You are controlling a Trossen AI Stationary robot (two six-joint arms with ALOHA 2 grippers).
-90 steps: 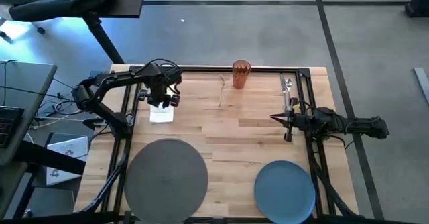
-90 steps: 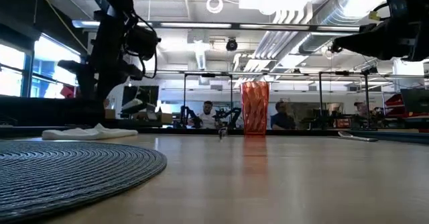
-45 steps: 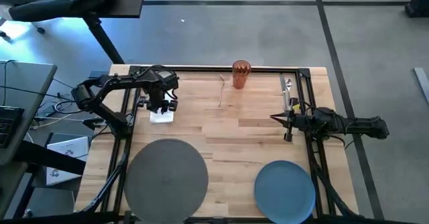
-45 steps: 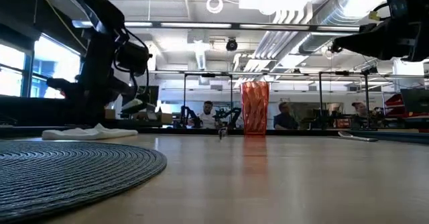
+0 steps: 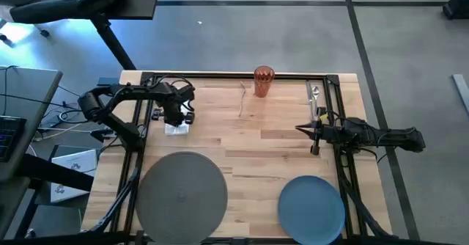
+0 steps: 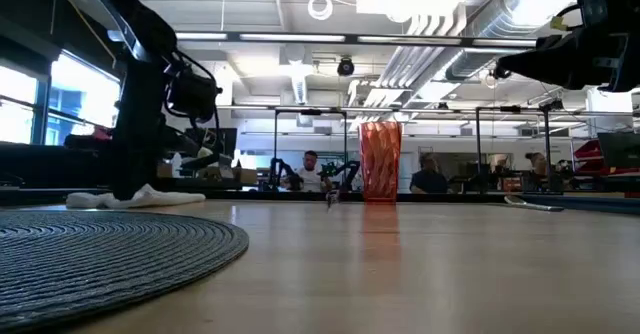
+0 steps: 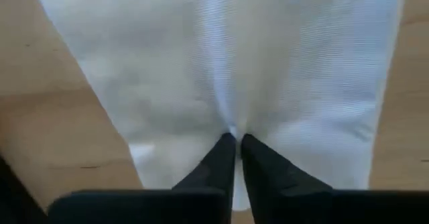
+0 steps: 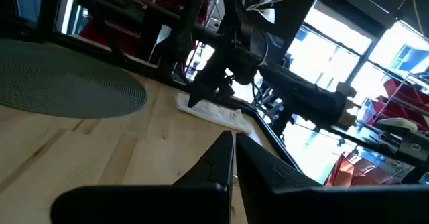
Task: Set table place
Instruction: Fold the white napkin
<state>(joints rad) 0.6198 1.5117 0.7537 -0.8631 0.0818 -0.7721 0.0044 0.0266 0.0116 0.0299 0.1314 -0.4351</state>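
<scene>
Two dark arms at work over the light-wood table (image 5: 242,139). Left gripper (image 5: 176,122) down on the white paper napkin (image 5: 176,128) near the table's left rail, fingertips (image 7: 226,143) drawn almost together and pinching a ridge of the napkin's cloth-like surface, puckered toward the tips in the left wrist view. Seen level in the low view: left gripper (image 6: 135,186) planted on the napkin (image 6: 160,196), napkin lying flat and rumpled on the wood.

Right gripper (image 5: 300,129) held above the table by the right rail, pointed inward toward the middle, fingers (image 8: 221,155) pressed together with nothing between them; over the near end of the silver cutlery.

Large grey round placemat (image 5: 180,191) at the near-left part of the table, just nearer than the napkin, not touching it; woven rings plain in the low view (image 6: 100,249). Blue round plate (image 5: 311,207) at the near-right corner, bare wood between it and the placemat. Translucent orange tumbler (image 5: 263,81) upright at the far edge, about mid-width; ribbed sides visible in the low view (image 6: 380,161). Silver cutlery (image 5: 314,100) lying along the right rail near the far-right corner, its near end below the right gripper. Several people seated in the room behind the table, small and far off.
</scene>
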